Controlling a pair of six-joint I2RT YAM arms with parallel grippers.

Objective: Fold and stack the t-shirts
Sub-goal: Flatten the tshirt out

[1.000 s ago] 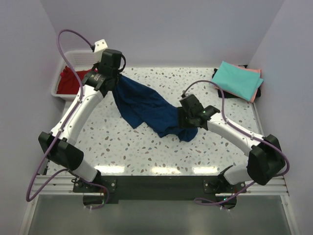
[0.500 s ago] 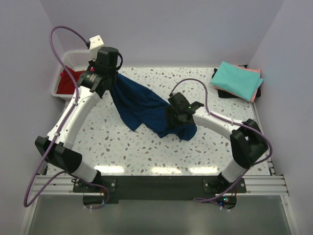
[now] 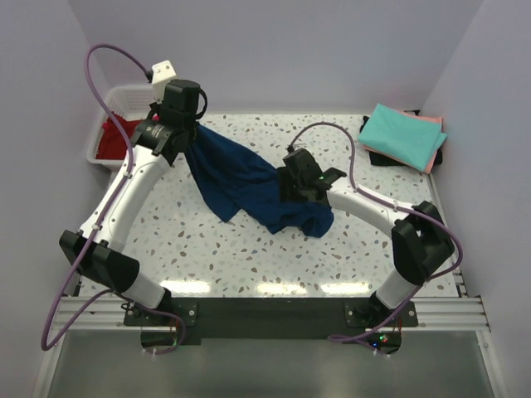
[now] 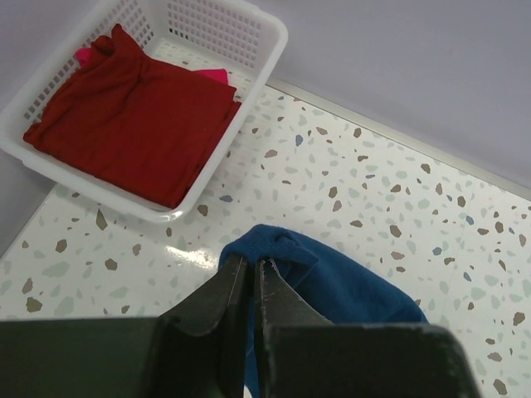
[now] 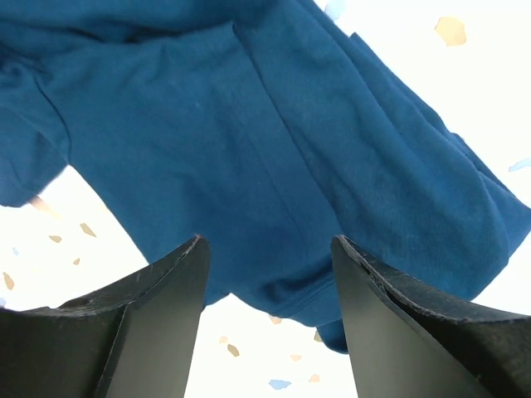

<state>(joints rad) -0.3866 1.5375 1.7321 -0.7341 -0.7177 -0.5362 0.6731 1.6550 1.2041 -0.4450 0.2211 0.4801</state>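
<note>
A navy blue t-shirt (image 3: 245, 182) hangs crumpled from my left gripper (image 3: 192, 137) and trails across the table to the right. In the left wrist view my left gripper (image 4: 249, 264) is shut on a bunched edge of the navy t-shirt (image 4: 332, 282). My right gripper (image 3: 292, 189) is open just above the shirt's lower right part; in the right wrist view its jaws (image 5: 270, 245) stand wide apart over the blue cloth (image 5: 249, 149). A red t-shirt (image 4: 133, 116) lies in the white basket (image 4: 249, 75). Folded teal (image 3: 405, 134) and salmon-pink (image 3: 433, 145) t-shirts lie stacked at the back right.
The white basket (image 3: 104, 137) stands at the back left corner by the wall. The speckled table (image 3: 249, 257) ends at a black rail near the arm bases. A dark cloth (image 3: 383, 156) lies under the folded stack.
My right gripper has moved left and back over the navy shirt's lower part. My left arm shifted slightly left a second ago and has held still since.
</note>
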